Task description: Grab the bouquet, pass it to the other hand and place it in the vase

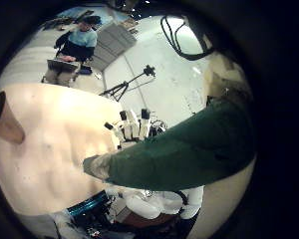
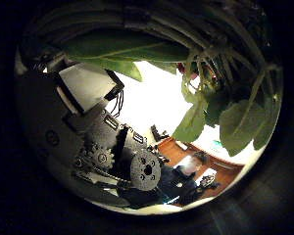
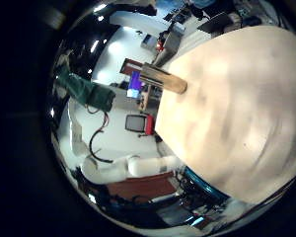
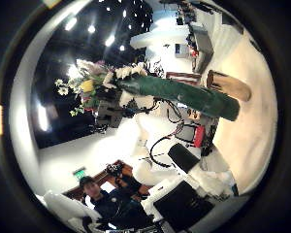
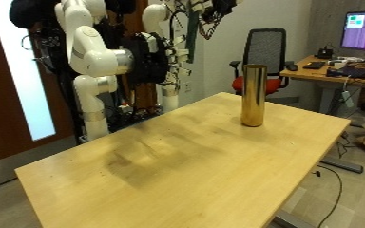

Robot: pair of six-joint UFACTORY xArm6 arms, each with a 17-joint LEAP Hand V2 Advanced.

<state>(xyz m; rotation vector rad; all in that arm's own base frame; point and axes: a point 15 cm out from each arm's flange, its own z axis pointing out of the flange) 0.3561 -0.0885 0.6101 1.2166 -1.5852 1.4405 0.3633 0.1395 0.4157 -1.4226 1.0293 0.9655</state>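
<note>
From outside, one hand is partly cut off at the top of the frame. In the right palm views the left hand (image 4: pixel 114 109) is clamped on the bouquet (image 4: pixel 184 95); the right hand's state is unclear. The vase (image 5: pixel 252 95) stands upright on the wooden surface (image 5: pixel 170 161).

There is one tabletop (image 5: pixel 170 161), made of pale wood. One tall gold vase (image 5: pixel 252 95) stands upright on it. Nothing else is on the tabletop.

There are two white robot arms (image 5: pixel 97 57) up behind the tabletop. Only one robot hand (image 1: pixel 130 127) can be seen well, in a palm view. Its fingers (image 1: pixel 144 119) are by the wrap.

There is one bouquet (image 4: pixel 175 95). It has one dark green wrap around the stems. At its top are many small flowers (image 4: pixel 87 78) and green leaves (image 2: pixel 230 117), too many to count.
</note>
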